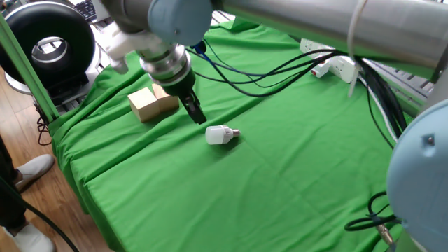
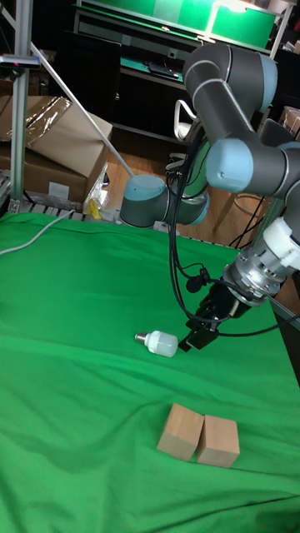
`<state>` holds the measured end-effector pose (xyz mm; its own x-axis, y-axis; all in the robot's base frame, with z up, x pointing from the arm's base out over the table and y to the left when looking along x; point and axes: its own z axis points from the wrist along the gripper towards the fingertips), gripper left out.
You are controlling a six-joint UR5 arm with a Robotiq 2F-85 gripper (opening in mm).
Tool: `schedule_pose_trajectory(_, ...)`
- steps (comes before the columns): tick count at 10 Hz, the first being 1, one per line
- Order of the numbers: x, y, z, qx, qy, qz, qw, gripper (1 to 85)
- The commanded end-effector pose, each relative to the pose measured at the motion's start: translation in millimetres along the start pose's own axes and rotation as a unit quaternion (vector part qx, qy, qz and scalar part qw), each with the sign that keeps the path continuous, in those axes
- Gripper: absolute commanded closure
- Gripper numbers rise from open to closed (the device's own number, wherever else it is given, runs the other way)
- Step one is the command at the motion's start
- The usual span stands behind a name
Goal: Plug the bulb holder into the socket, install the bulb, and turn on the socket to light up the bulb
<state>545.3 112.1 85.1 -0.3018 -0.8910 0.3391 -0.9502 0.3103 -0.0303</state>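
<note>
Here, a green cloth (image 1: pixel 280 175) covers the whole table, wrinkled in places. At the near left edge, wooden floor and a pale shoe (image 1: pixel 31 171) show. On the cloth, the bulb (image 1: pixel 220 134) lies on its side near the middle, dome to the left and metal screw base to the right in the fixed view. Behind and left of it sit two wooden blocks (image 1: pixel 154 101), touching side by side. At the far right edge the socket (image 1: pixel 332 59) lies along the cloth, partly crossed by black cables (image 1: pixel 280 70). A black round device (image 1: pixel 45 45) stands off the far left corner. In the tall fixed view, cardboard boxes (image 2: pixel 50 141) and dark shelving fill the back of the room.

The bulb holder cannot be made out in either view. The arm's upper body is cut off at the frame edge and blurred.

The gripper (image 1: pixel 194 110) hangs between blocks and bulb, just beside the bulb but not touching it (image 2: pixel 200 336). Its dark fingers look close together with nothing between them; the exact gap is hard to tell
</note>
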Motion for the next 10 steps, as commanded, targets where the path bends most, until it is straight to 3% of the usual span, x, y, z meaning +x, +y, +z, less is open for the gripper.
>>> schedule_pose_trajectory(1, -8.8, 6.0, 18.1, 0.0, 0.009, 0.006, 0.9999, 25.3)
schedule_pose_trajectory(3, -3.5, 8.1, 26.0, 0.007, 0.038, 0.009, 0.9992, 25.0)
schedule_pose_trajectory(5, -2.4, 16.7, 30.7, -0.003, 0.048, 0.011, 0.9988, 22.3)
schedule_pose_trajectory(7, -1.8, 16.2, 24.6, -0.002, 0.049, 0.016, 0.9987, 22.7)
schedule_pose_trajectory(8, 0.5, 19.7, 22.8, -0.01, 0.051, 0.01, 0.9986, 24.7)
schedule_pose_trajectory(9, 6.7, 29.9, 21.7, -0.032, 0.062, -0.027, 0.9972, 25.0)
schedule_pose_trajectory(10, 15.8, 30.1, 20.3, -0.036, 0.078, -0.066, 0.9941, 24.7)
